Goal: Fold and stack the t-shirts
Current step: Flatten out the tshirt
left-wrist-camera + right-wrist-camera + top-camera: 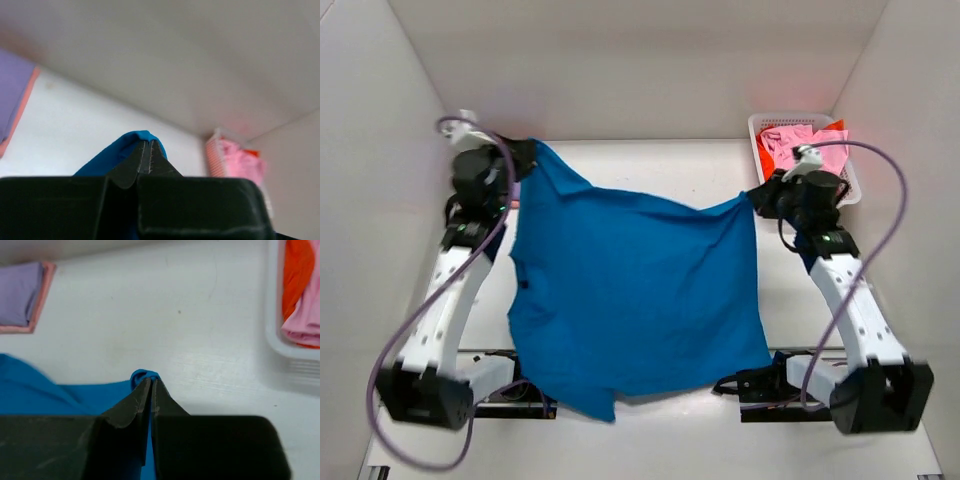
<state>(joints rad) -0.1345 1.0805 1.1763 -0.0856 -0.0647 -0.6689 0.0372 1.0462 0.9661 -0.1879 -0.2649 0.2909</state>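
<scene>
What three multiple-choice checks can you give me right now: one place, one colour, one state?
1. The white basket stands: A far right corner; B near left corner; C centre.
2. The stretched-out shirt is: A pink; B blue; C lavender.
3. The left hand and right hand are: A both open; B one open; C both shut on the shirt.
Answers: A, top view shows it far right; B, the spread cloth is bright blue; C, both wrist views show cloth pinched in closed tips.
</scene>
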